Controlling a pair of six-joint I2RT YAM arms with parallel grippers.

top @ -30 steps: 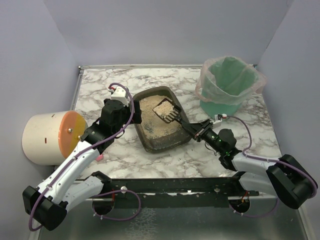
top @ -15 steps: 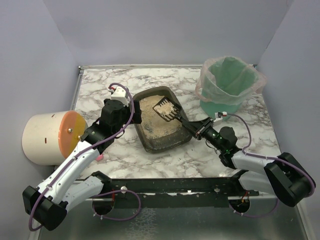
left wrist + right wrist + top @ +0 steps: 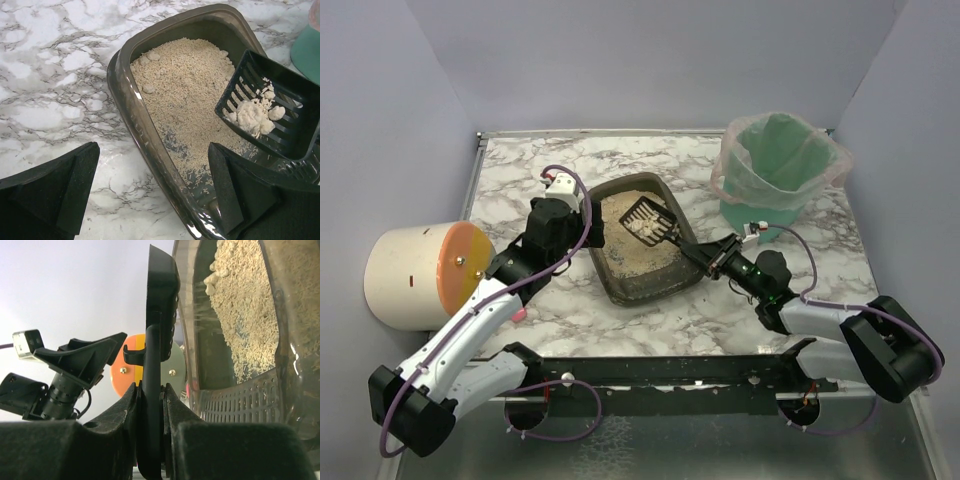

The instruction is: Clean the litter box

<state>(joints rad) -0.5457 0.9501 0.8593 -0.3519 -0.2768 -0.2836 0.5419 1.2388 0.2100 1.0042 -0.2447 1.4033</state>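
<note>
Shallow dark grey-brown plastic litter box (image 3: 642, 287), beige litter inside, sits mid-table on white marble top (image 3: 520, 170)

Left gripper (image 3: 582, 232) at tray's 9 o'clock wall, fingers spread wide, hovering well above rim without touching it

Right gripper (image 3: 712, 262) at 4 o'clock, pinched tight on handle of black slotted plastic scoop (image 3: 650, 221); pale clumps (image 3: 250, 116) lie in scoop

Green bucket with clear liner (image 3: 775, 170) at 2 o'clock

Tray looks stiff, glossy, probably slick; litter weighs it down, yet it may skid on marble. Best hold: clamp the 9 o'clock wall
</note>
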